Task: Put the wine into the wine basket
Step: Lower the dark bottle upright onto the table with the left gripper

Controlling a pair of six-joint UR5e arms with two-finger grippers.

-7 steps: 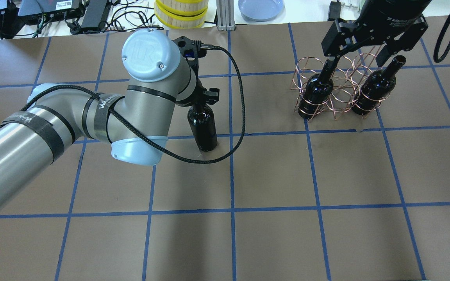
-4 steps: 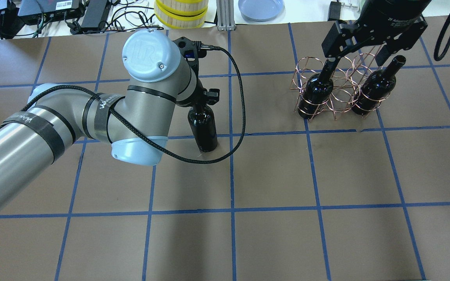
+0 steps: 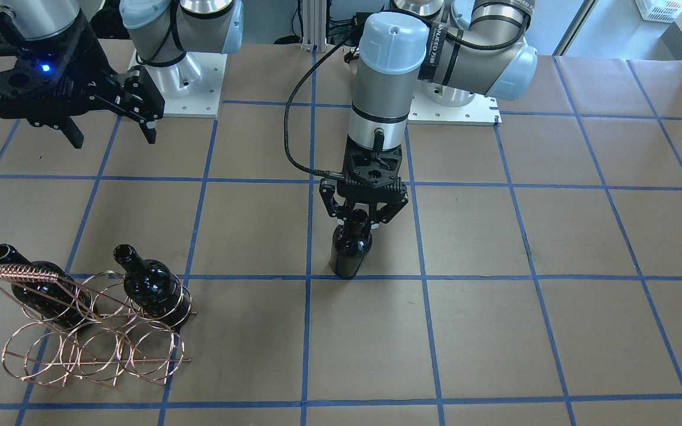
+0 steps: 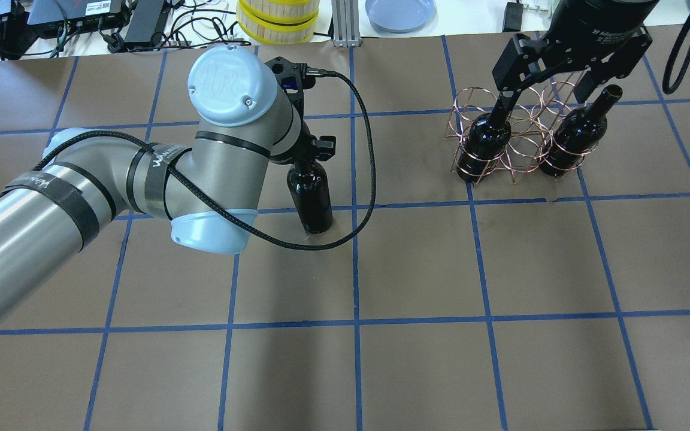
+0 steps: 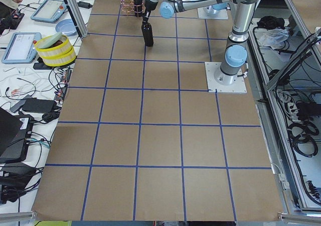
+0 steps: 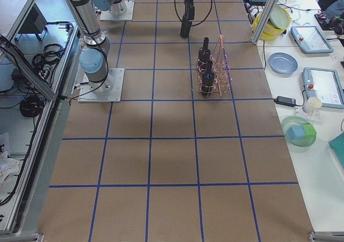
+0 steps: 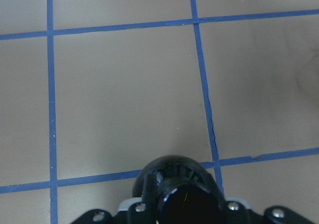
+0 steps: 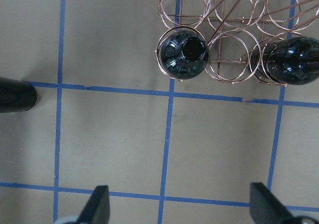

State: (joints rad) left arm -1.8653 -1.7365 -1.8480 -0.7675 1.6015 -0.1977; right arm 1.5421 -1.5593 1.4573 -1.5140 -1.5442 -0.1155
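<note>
A glossy black wine bottle (image 3: 350, 254) stands upright on the brown table near the middle; it also shows in the overhead view (image 4: 312, 200). My left gripper (image 3: 363, 223) comes down on it at a tilt and is shut on its neck; the left wrist view shows the bottle's mouth (image 7: 182, 196) between the fingers. The copper wire wine basket (image 3: 92, 349) stands at the far right of the table (image 4: 518, 129). Two more bottles (image 4: 489, 140) (image 4: 572, 140) sit in its rings, necks up. My right gripper (image 3: 110, 127) hangs wide open and empty above the basket (image 8: 234, 35).
Beyond the table's far edge are a yellow-rimmed stack (image 4: 277, 21), a blue plate (image 4: 400, 12) and cables and electronics (image 4: 81, 21). The brown table has a blue tape grid (image 4: 357, 320). A black cable (image 4: 372, 173) loops beside the left wrist.
My right gripper has stayed above the basket, still open. The left gripper and its bottle have hardly moved.
</note>
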